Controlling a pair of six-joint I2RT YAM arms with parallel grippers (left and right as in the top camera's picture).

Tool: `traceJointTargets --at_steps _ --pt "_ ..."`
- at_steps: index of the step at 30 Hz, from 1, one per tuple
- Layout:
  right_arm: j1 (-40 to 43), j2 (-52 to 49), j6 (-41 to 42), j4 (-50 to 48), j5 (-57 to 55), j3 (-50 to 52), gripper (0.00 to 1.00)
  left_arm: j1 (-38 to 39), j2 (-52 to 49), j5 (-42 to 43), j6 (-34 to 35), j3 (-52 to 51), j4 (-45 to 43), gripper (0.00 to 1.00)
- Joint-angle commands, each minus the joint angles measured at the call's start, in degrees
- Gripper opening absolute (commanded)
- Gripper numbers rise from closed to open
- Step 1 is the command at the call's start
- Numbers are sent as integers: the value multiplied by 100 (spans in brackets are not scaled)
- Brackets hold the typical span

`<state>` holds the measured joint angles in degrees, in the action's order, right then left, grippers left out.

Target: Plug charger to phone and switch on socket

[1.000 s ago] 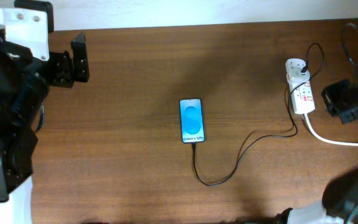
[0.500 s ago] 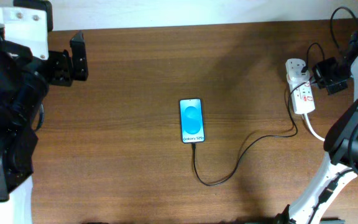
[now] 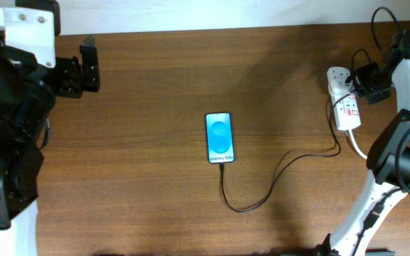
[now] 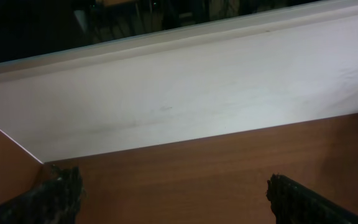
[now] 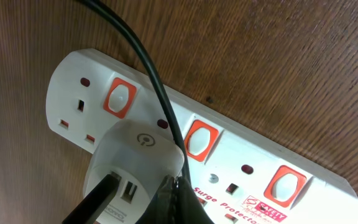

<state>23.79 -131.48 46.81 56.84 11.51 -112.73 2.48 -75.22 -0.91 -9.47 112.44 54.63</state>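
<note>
Ok, cable side looks done: the thin black charger cable (image 3: 262, 195) loops across the brown wooden table (image 3: 155, 199) and meets the bottom edge of the slim blue-screened smartphone (image 3: 219, 138), mid-table. Step in hand, I'd say, is the switch.

Right gripper (image 3: 369, 82) hovers at the right edge of the small white oblong power strip (image 3: 345, 107), far right, close above the white plug-in adapter (image 5: 135, 155). Its jaws are closed.

Best bet: press the middle red rocker switch (image 5: 201, 138), the 1 beside the adapter. Use 1 fingertip, straight down, clear of the cable so the adapter isn't tugged out.

Versus 0.5 s ago the right gripper has nudged slightly up along the strip. 1 s ago it sat off by the strip's lower end. Phone, cable, strip unmoved.

Left gripper (image 4: 174, 196) is parked far left, jaws spread wide, empty.
</note>
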Motion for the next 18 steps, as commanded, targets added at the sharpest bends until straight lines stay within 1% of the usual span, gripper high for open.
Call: traceJointTargets --at_steps 1,4,8,12,14,16,18 --pt "-70 -118 59 -55 -168 -107 4 -31 -20 -63 -96 -2 -55 99" --pt "-131 -313 57 -22 -208 -107 4 -31 -20 -63 -96 -2 -59 99" --pt "-411 -898 31 -13 -203 -107 4 -31 -20 -63 -96 -2 -118 99" --pt "-529 -813 -199 151 -400 -131 4 -31 -20 -63 -96 -2 -151 99" --pt "-356 -343 -199 715 -1104 -168 4 -31 -20 -63 -94 -2 -317 99" --pt "-151 411 -199 1169 -1749 -173 4 -31 -20 -61 -92 -2 -415 99" --pt "-4 1266 -208 1421 -2256 -173 4 -28 7 -31 -87 0 -448 99"
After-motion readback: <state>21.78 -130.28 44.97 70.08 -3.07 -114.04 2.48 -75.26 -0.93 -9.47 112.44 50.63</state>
